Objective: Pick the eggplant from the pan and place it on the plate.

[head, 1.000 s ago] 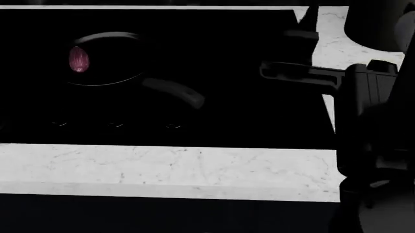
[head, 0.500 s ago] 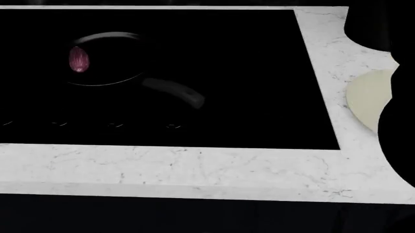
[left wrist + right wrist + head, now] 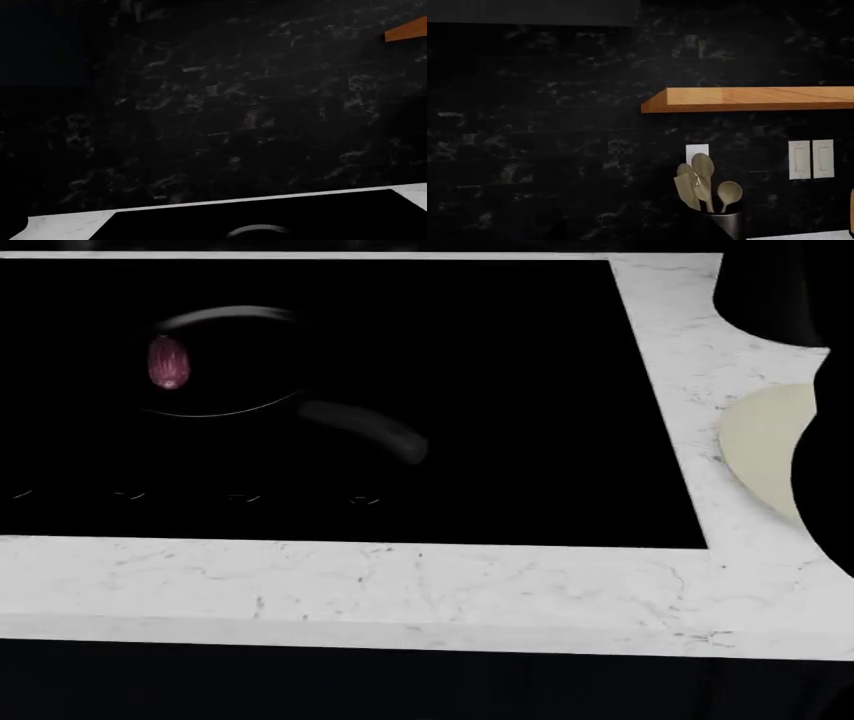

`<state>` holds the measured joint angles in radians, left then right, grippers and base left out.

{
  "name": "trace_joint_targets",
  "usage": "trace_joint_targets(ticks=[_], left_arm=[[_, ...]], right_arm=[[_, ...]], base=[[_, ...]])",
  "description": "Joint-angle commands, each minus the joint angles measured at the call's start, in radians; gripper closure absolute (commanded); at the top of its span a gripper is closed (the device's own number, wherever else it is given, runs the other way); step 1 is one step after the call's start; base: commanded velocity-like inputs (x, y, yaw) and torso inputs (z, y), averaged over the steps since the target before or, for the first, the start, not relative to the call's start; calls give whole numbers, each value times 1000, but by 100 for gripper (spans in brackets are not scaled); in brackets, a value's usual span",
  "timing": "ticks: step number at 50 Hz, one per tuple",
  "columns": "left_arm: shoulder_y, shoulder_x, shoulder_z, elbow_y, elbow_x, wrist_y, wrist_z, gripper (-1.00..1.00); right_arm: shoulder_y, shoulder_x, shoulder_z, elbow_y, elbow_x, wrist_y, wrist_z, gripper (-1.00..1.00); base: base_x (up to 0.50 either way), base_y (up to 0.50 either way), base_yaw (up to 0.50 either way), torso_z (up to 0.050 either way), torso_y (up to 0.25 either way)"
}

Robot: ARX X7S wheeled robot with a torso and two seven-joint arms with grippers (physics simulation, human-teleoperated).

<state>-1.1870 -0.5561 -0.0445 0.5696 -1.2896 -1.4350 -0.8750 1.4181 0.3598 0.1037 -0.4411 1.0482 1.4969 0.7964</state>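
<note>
On the black cooktop (image 3: 441,400), toward the far left of the head view, the eggplant (image 3: 168,363) is seen lying inside the pan (image 3: 227,360), close to the rim on the robot's left, while the pan's grey handle (image 3: 363,430) is angled toward the near right. Compared with a second ago, the dark right arm and its tool that crossed the right side of the head view are gone from it, and the plate (image 3: 763,445) on the marble table (image 3: 400,590) has been uncovered; the whole scene has also shifted very slightly rightward since half a second ago. The plate is only partly shown, its right portion being cut off by a dark rounded shape (image 3: 830,490) that cannot be identified. The pan's body is barely separable from the black cooktop, only its shiny rim being traceable. The right tool's dark fingertips are shown apart at the bottom edge of the right wrist view; the left tool is not shown in any view, so its opening cannot be told. A dark tiled wall (image 3: 213,110) fills the left wrist view; a wooden shelf (image 3: 747,98) and a utensil holder (image 3: 720,222) are shown by the right wrist view.
</note>
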Motion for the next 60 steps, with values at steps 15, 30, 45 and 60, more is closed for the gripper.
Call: trace_joint_targets(ticks=[15,30,45,60], left_arm=[[36,-6,18,-36,26,75,43,-100],[28,-7,39,-42,23,85,40,-100],[47,-9,49,-48,44,128,64,-100],[39,-32,93,-26,78,138,79,-100]], right_arm=[[-32,-3,24,68,85,-59,-16,-100],[-57,28,29,79,104,-74,-9,-100],[-61,46,44,77,125,-83,15,-100],[-52,61,44,76,156,-83,35,-100]], base=[[0,431,0,0,0],[0,404,0,0,0],[0,0,0,0,0],[0,0,0,0,-77]])
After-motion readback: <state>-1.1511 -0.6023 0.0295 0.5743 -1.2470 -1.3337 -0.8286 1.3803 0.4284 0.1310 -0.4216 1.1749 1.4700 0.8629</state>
